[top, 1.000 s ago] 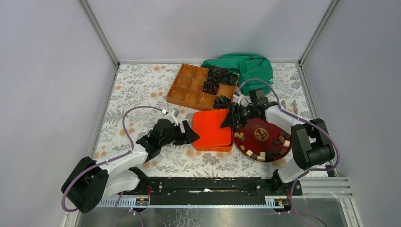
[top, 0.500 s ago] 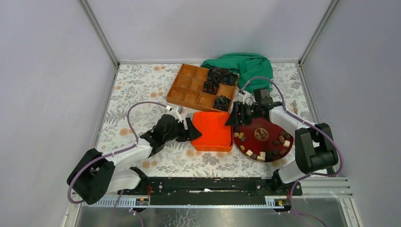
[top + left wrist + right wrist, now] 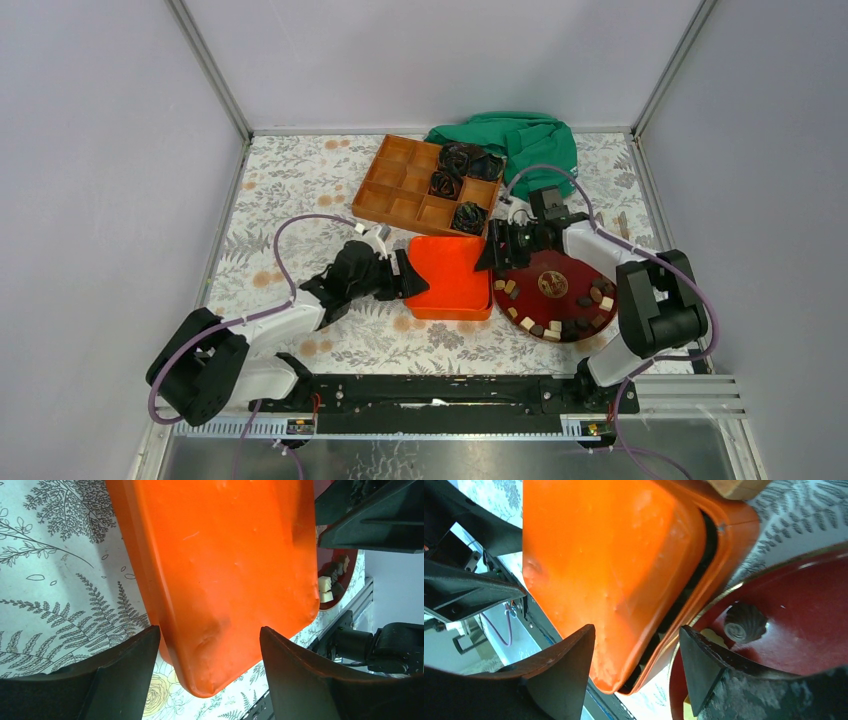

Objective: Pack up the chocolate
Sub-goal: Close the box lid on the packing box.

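The chocolate (image 3: 553, 328) lies as several small brown, tan and cream pieces round the rim of a dark red round plate (image 3: 556, 262). An orange box with its lid on (image 3: 452, 272) sits just left of the plate. My left gripper (image 3: 408, 275) is at the box's left side, open, its fingers (image 3: 125, 672) straddling a corner of the orange box (image 3: 220, 565). My right gripper (image 3: 490, 250) is open at the box's right edge. In the right wrist view the orange lid (image 3: 609, 565) sits slightly askew on its base, with a swirled brown chocolate (image 3: 745, 622) beside it.
An orange compartment tray (image 3: 395, 190) at the back holds four black crinkled bundles (image 3: 462, 160). A green cloth (image 3: 520, 140) lies bunched behind it. The floral tabletop (image 3: 290, 190) is walled on three sides. The red plate (image 3: 809, 605) nearly touches the box.
My right gripper's jaws have widened at the box's right edge. The left gripper has shifted slightly at the box's left side. The orange lid now lies flatter on the box.
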Robot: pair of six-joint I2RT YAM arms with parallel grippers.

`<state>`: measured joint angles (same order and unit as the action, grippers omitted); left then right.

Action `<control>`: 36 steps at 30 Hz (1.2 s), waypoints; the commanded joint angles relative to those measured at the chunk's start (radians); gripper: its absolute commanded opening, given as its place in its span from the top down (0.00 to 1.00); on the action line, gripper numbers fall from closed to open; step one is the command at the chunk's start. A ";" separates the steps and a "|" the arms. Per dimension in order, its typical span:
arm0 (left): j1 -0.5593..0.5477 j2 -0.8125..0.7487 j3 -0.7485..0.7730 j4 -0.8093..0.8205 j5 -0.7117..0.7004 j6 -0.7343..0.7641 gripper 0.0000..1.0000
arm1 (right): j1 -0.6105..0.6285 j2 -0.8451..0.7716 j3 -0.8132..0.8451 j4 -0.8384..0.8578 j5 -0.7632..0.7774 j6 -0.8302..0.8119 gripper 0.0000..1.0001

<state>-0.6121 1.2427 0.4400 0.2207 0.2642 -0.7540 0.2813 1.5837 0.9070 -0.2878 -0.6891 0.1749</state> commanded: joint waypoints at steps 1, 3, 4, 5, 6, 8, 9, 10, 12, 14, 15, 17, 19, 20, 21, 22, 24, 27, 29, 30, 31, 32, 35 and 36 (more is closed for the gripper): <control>0.006 0.001 0.023 0.060 0.027 -0.013 0.20 | 0.047 0.011 0.052 -0.003 -0.044 -0.013 0.32; 0.006 0.000 0.021 0.062 0.027 -0.016 0.19 | 0.060 0.012 0.053 0.001 -0.056 -0.008 0.35; 0.006 -0.001 0.019 0.060 0.027 -0.017 0.19 | 0.065 0.013 0.055 0.001 -0.057 -0.005 0.37; 0.005 -0.003 0.020 0.060 0.027 -0.018 0.19 | 0.068 0.015 0.057 0.001 -0.057 -0.003 0.39; 0.005 -0.007 0.018 0.058 0.025 -0.019 0.19 | 0.070 0.019 0.059 0.003 -0.058 0.001 0.41; 0.005 -0.013 0.015 0.045 0.018 -0.022 0.19 | 0.073 0.031 0.062 0.009 -0.065 0.012 0.42; 0.005 -0.016 0.013 0.039 0.013 -0.022 0.19 | 0.075 0.039 0.064 0.011 -0.066 0.017 0.43; 0.005 -0.021 0.010 0.028 0.006 -0.022 0.18 | 0.077 0.047 0.067 0.011 -0.067 0.019 0.43; 0.005 -0.033 0.005 0.013 -0.008 -0.024 0.17 | 0.081 0.061 0.073 0.011 -0.071 0.025 0.44; 0.005 -0.042 -0.002 0.011 -0.014 -0.027 0.15 | 0.081 0.069 0.077 0.012 -0.068 0.027 0.47; 0.005 -0.044 -0.003 0.010 -0.015 -0.028 0.14 | 0.081 0.070 0.079 0.011 -0.063 0.026 0.49; 0.005 -0.046 -0.001 0.005 -0.016 -0.026 0.10 | 0.080 0.066 0.079 0.008 -0.053 0.022 0.51; 0.005 -0.052 0.003 -0.005 -0.023 -0.021 0.06 | 0.078 0.056 0.076 0.005 -0.037 0.017 0.53; 0.005 -0.060 0.005 -0.012 -0.031 -0.018 0.06 | 0.076 0.052 0.074 0.004 -0.033 0.014 0.54; 0.005 -0.069 0.006 -0.020 -0.040 -0.014 0.04 | 0.073 0.049 0.073 0.004 -0.033 0.014 0.55; 0.005 -0.082 0.006 -0.030 -0.052 -0.007 0.03 | 0.070 0.047 0.070 0.004 -0.032 0.013 0.57; 0.005 -0.107 0.005 -0.053 -0.080 0.001 0.01 | 0.066 0.050 0.069 0.001 -0.031 0.008 0.59; 0.006 -0.148 0.001 -0.091 -0.124 0.021 0.01 | 0.063 0.054 0.070 -0.002 -0.036 0.002 0.59; 0.006 -0.169 0.001 -0.116 -0.143 0.030 0.01 | 0.060 0.056 0.073 -0.005 -0.038 -0.001 0.58; 0.006 -0.179 0.001 -0.129 -0.153 0.034 0.01 | 0.059 0.055 0.073 -0.005 -0.042 -0.003 0.56; 0.006 -0.191 0.002 -0.141 -0.159 0.039 0.01 | 0.057 0.052 0.073 -0.005 -0.047 -0.005 0.53; 0.006 -0.202 0.000 -0.149 -0.163 0.044 0.01 | 0.053 0.046 0.073 -0.002 -0.052 -0.005 0.50; 0.006 -0.207 -0.004 -0.167 -0.156 0.054 0.01 | 0.046 0.029 0.063 0.008 -0.068 -0.004 0.45; 0.006 -0.203 -0.004 -0.172 -0.154 0.057 0.01 | 0.044 0.025 0.058 0.013 -0.068 -0.003 0.45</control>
<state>-0.6067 1.0481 0.4393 0.0841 0.1394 -0.7368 0.3336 1.6505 0.9463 -0.2974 -0.7147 0.1799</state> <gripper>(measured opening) 0.984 0.539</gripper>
